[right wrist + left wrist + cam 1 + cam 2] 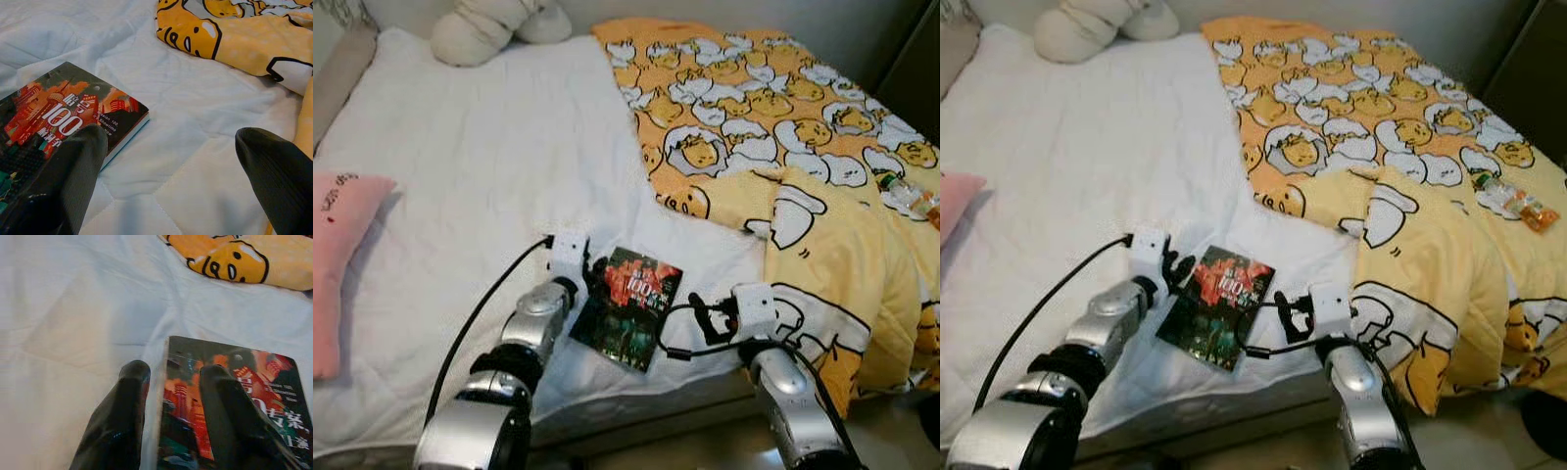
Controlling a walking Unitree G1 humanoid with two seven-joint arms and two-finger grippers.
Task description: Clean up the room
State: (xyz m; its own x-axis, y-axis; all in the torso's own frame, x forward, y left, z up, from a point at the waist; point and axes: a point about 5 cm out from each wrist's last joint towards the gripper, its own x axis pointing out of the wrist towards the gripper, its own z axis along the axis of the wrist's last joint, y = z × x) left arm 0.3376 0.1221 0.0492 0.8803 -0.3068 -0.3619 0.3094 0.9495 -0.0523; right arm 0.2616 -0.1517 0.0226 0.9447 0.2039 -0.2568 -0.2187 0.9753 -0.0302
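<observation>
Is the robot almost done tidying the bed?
Not nearly. Nothing looks put away. The left gripper is open around the book's edge, and the right gripper is open beside it. The blanket is rumpled, with a bottle lying on it.

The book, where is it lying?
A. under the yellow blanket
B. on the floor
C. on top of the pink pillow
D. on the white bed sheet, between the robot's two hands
D: the book lies flat on the white sheet, with the left hand at one edge and the right hand near the other.
</observation>
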